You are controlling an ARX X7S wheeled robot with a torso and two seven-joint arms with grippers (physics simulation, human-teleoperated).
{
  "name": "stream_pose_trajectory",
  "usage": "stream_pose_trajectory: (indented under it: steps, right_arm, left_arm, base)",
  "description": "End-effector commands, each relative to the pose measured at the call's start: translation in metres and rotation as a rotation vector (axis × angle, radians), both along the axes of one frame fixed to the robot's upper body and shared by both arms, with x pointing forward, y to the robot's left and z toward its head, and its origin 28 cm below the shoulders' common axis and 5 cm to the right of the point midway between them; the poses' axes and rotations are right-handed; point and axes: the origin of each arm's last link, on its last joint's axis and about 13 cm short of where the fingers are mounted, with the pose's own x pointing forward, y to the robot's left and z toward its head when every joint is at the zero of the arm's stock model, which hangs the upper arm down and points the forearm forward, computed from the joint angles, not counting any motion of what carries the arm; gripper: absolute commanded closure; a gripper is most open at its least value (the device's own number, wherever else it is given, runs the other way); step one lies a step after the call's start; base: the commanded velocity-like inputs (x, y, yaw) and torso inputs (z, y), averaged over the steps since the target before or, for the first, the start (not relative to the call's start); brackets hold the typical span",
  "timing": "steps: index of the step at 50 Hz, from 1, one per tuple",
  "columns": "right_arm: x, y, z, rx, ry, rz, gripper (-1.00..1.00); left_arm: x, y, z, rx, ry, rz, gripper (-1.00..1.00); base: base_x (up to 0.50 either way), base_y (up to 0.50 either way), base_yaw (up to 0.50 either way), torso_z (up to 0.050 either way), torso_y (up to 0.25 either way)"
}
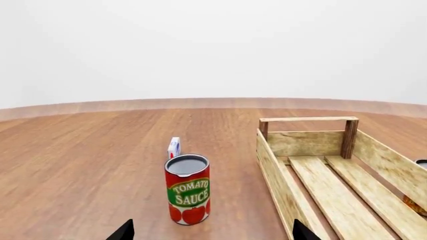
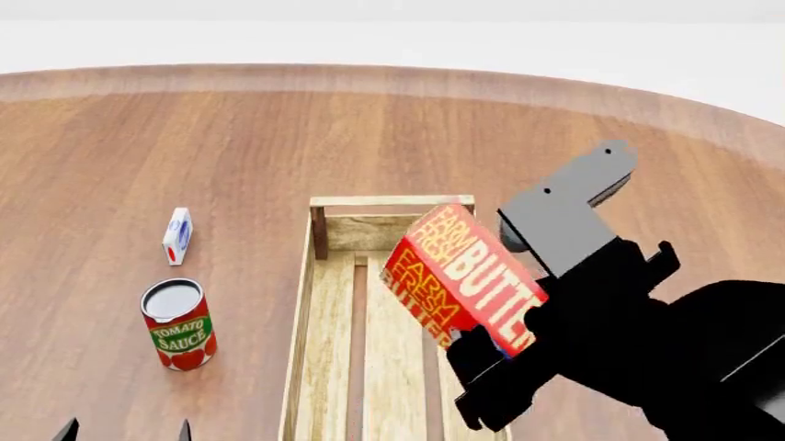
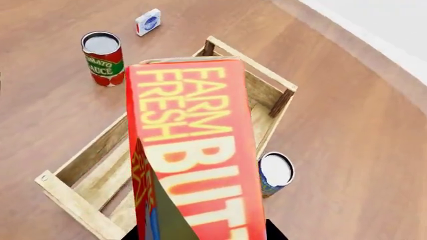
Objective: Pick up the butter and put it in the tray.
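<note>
The butter is a red and orange box with yellow lettering. My right gripper is shut on it and holds it tilted in the air above the tray, a long light wooden crate. In the right wrist view the butter fills the middle, with the tray below and behind it. My left gripper is open and empty near the front edge, short of the tomato sauce can. In the left wrist view the tray lies beside that gripper.
A tomato sauce can stands left of the tray, with a small white carton beyond it. Another can stands against the tray's right side, hidden in the head view. The round wooden table stretches around them.
</note>
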Motion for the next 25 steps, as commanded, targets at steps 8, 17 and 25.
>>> stream_pose_trajectory:
  steps: [8,17,25]
  right_arm:
    - [0.057,0.038,0.01,0.12,-0.055,-0.153,1.0]
    - [0.076,0.054,0.005,0.155,-0.046,-0.14,1.0]
    - [0.096,0.082,-0.016,0.153,-0.006,-0.128,1.0]
  left_arm:
    - [0.0,0.0,0.002,-0.003,-0.005,0.0,-1.0]
    - [-0.001,0.0,0.001,-0.003,-0.004,-0.001,-1.0]
    - [-0.001,0.0,0.0,-0.002,-0.006,-0.001,-1.0]
  base:
    - [0.0,0.0,0.0,0.0,0.001]
    - [0.0,0.0,0.0,0.0,0.001]
    - [0.0,0.0,0.0,0.0,0.001]
